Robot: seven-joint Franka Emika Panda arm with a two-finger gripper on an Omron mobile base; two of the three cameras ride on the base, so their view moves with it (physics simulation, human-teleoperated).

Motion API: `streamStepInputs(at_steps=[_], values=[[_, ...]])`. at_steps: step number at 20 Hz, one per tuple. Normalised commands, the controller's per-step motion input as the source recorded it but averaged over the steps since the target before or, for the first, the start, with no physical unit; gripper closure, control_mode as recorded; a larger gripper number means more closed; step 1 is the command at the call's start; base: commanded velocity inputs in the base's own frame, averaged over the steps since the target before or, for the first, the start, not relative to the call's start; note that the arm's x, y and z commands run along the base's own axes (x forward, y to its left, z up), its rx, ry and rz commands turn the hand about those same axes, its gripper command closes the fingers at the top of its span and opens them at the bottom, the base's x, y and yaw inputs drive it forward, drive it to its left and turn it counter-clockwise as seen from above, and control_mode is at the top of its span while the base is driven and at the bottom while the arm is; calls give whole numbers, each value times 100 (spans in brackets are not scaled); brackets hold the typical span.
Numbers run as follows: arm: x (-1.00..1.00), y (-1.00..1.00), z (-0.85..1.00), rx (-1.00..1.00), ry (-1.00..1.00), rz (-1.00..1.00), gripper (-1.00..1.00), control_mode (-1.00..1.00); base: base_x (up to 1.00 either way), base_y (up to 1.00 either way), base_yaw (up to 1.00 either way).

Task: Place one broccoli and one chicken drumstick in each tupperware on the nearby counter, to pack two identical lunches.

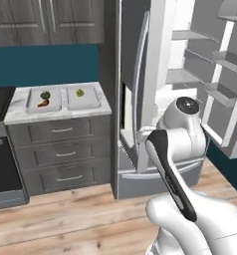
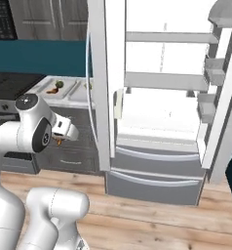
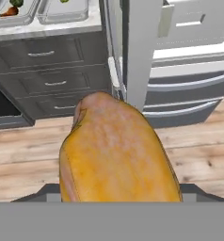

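I had the gripper (image 3: 118, 200) closed on a drumstick (image 3: 116, 155), the jaws wide around its thick end; it filled the near field of the hand view, its narrow end pointing away from me. In the right base view a scrap of orange showed under the hand, so I judged the grip sound, though the fingertips themselves were hidden behind the meat.

Past the drumstick, floor lay below the hand, with the fridge (image 1: 140, 99) ahead and to its right, doors open. Ahead and to the left, beyond the drawers (image 1: 63, 149), was the counter (image 1: 58, 114), well apart from the hand. Two tupperware sat on it side by side. The left one (image 1: 33, 102) held a broccoli (image 1: 45, 94) and a drumstick (image 1: 43, 103); the right one (image 1: 90, 99) held a broccoli (image 1: 80, 92) alone.

I judged this the carry step for the second drumstick, the last item wanted. The next move called for driving or swinging left toward the counter, lifting the hand above the rims, centring over the right container beside its broccoli, then letting go low enough that the drumstick would not roll out.
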Motion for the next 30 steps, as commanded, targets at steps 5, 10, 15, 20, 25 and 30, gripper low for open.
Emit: streamStepInputs(at_steps=[5, 10, 15, 20, 25, 30], values=[[0, 0, 0, 0, 0, 0, 100, 100, 1, 100, 0], [0, 0, 0, 0, 0, 0, 100, 100, 14, 92, -1], [0, 0, 0, 0, 0, 0, 100, 100, 71, 4, -6], [0, 0, 0, 0, 0, 0, 100, 100, 100, -38, -6], [0, 0, 0, 0, 0, 0, 100, 100, 97, -11, -4], [0, 0, 0, 0, 0, 0, 100, 100, 95, 0, -4]])
